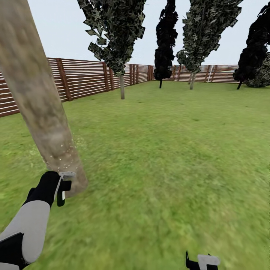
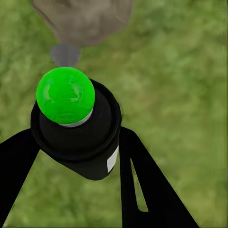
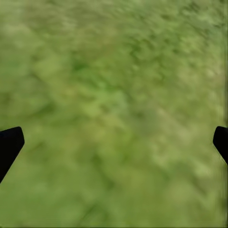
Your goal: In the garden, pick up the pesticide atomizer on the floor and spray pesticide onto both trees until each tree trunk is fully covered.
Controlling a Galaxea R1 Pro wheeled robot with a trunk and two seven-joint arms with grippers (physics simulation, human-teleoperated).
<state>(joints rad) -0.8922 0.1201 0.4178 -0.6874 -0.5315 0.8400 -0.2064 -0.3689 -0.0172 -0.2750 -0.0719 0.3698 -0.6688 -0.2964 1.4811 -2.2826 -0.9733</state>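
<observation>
Here we hold the pesticide atomizer (image 2: 78, 130) at the tree trunk (image 1: 37, 97).
Lower left, our left tool (image 1: 63, 187) clamps the bottle; the right tool (image 3: 114, 142), fingertips spread wide, grips nothing over grass (image 1: 168, 150).

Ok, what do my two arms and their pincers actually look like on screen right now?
The left arm has a smooth pale grey forearm shell with black joints at wrist and elbow. The left pincer is a light grey block with black fingers, flat, tapering, with a slot cut-out. The right pincer looks alike: grey block, black fingers.
</observation>
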